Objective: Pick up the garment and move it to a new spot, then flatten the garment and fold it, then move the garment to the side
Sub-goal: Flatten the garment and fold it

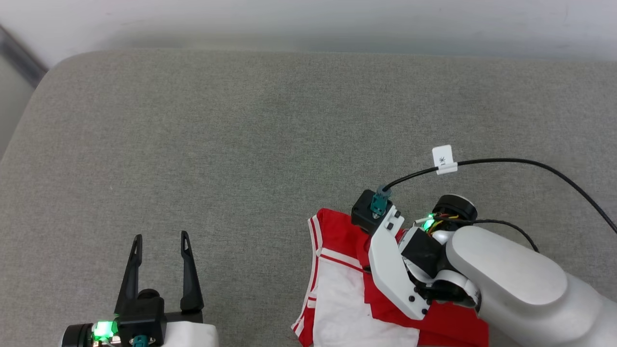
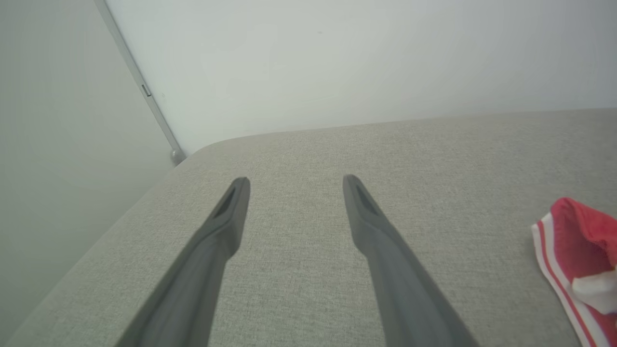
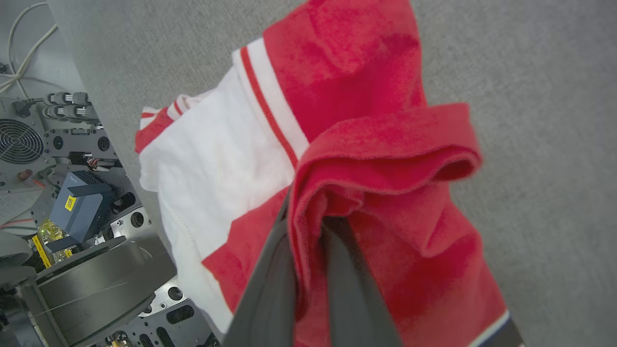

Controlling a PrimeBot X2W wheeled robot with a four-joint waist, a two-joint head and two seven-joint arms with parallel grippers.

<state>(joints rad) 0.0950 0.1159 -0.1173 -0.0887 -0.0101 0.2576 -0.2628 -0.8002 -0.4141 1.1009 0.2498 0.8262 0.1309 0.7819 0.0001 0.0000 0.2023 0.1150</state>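
The garment, red and white with striped trim, lies bunched at the near right of the grey cushioned surface. My right gripper points down into the garment and is shut on a fold of its red cloth, which wraps over both fingers. In the head view the pale right wrist covers the grasp. My left gripper stands open at the near left with nothing between its fingers. The garment's striped edge shows at the far right of the left wrist view.
A pale wall runs behind the surface, whose rounded corner is at the far left. A black cable with a white tag arcs over the right arm. The robot's base with electronics sits just off the near edge.
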